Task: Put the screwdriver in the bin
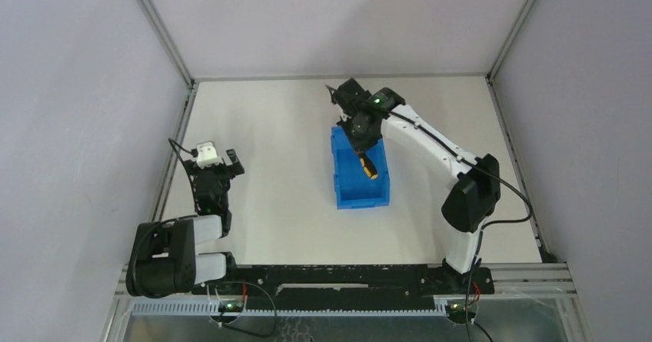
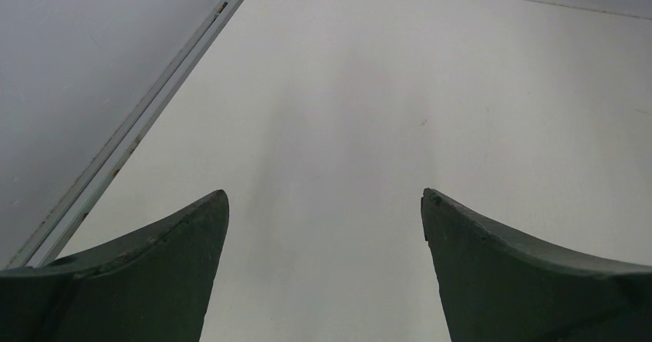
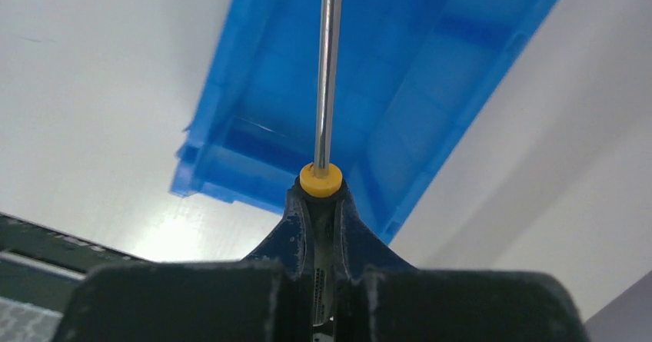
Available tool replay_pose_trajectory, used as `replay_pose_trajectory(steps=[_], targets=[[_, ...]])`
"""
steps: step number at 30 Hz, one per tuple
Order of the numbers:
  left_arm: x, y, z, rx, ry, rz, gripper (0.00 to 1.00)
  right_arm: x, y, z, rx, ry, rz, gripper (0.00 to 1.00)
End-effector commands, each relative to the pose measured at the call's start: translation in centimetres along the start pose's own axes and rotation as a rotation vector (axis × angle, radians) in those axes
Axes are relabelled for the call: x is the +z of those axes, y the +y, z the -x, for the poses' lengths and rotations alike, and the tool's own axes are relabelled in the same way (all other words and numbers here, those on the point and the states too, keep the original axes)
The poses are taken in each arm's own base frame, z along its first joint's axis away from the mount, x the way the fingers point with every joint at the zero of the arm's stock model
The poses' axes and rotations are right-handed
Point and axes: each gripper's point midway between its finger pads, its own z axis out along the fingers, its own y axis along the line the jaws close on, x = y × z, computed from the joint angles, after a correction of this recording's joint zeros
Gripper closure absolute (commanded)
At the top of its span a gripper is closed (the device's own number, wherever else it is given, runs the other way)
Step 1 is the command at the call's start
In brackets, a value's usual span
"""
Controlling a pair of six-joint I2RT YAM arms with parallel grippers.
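Observation:
My right gripper is shut on the handle of the screwdriver and holds it above the blue bin in the middle of the table. In the right wrist view the fingers clamp the black handle. Its yellow collar sits at the tips of my gripper, and the thin metal shaft points out over the bin's open inside. My left gripper is open and empty over bare table at the left, far from the bin; its jaws stand wide apart.
Grey walls with metal frame rails enclose the white table on the left, back and right. A rail also shows in the left wrist view. The black base bar runs along the near edge.

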Motion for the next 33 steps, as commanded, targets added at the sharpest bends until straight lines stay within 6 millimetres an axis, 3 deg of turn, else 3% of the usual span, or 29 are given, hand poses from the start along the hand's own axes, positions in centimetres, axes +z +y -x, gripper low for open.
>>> replay_pose_trajectory(steps=[1,8,12,17,24,27,33], targets=[[0.7,-0.3,2.4,0.005,-0.068,-0.001,0.00,5.1,0.2,-1.6,-0.075,0.050,-0.046,1.00],[0.7,-0.3,2.5,0.005,-0.069,-0.001,0.00,12.1,0.8,-3.6,-0.070,0.132,-0.049,1.00],[0.7,-0.2,2.4,0.005,-0.068,-0.001,0.00,14.6,0.5,-5.1,-0.054,0.171,-0.075,1.00],[0.7,-0.2,2.4,0.005,-0.069,-0.001,0.00,16.1,0.6,-6.2,-0.034,0.183,-0.081,0.96],[0.7,-0.3,2.4,0.005,-0.068,-0.001,0.00,14.3,0.6,-5.4,-0.011,0.148,-0.083,0.63],[0.7,-0.2,2.4,0.005,-0.068,0.000,0.00,12.2,0.6,-4.0,0.005,0.092,-0.076,0.60],[0.7,-0.2,2.4,0.005,-0.068,0.000,0.00,5.4,0.7,-0.4,0.026,-0.084,-0.033,0.57]])
